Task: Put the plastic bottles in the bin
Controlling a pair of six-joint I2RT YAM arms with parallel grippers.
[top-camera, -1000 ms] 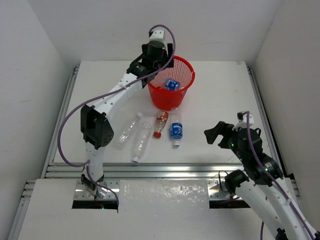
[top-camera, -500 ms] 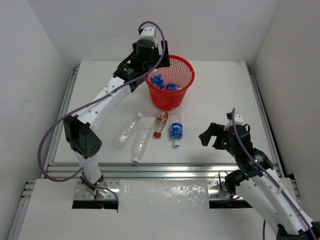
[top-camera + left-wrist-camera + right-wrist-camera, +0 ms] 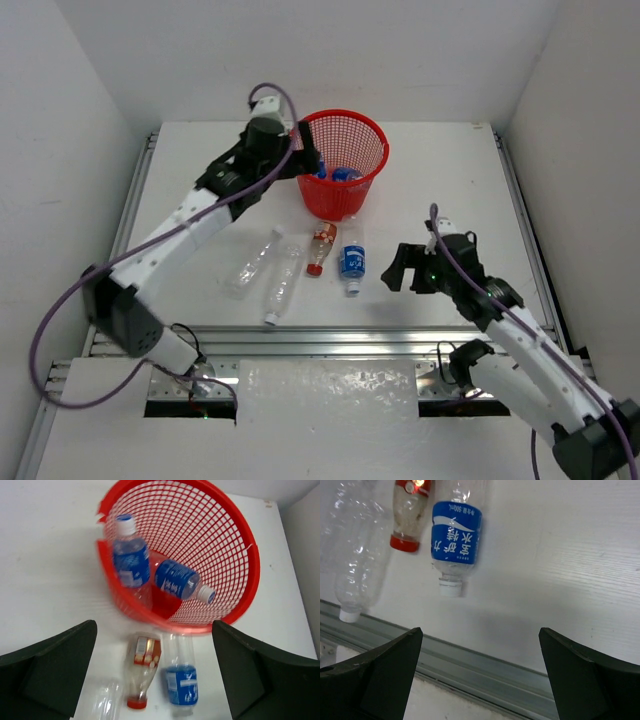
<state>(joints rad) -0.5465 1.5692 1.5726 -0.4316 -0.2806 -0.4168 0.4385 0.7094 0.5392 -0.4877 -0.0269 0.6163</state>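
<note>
Clear glossy plastic bottles (image 3: 456,532), red plastic mesh bin (image 3: 235,555), matt wht table (image 3: 450,180), metal rail (image 3: 485,672).

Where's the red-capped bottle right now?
Top view, centre: the red-capped bottle lies just in front of the red mesh basket, between an unlabelled clear bottle on its left and a blue-labelled bottle.

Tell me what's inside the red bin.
Two blue-labelled bottles sit in the bin: one leans against the wall, cap up; the other lies tilted beside it. The floor under them is hidden.
</note>
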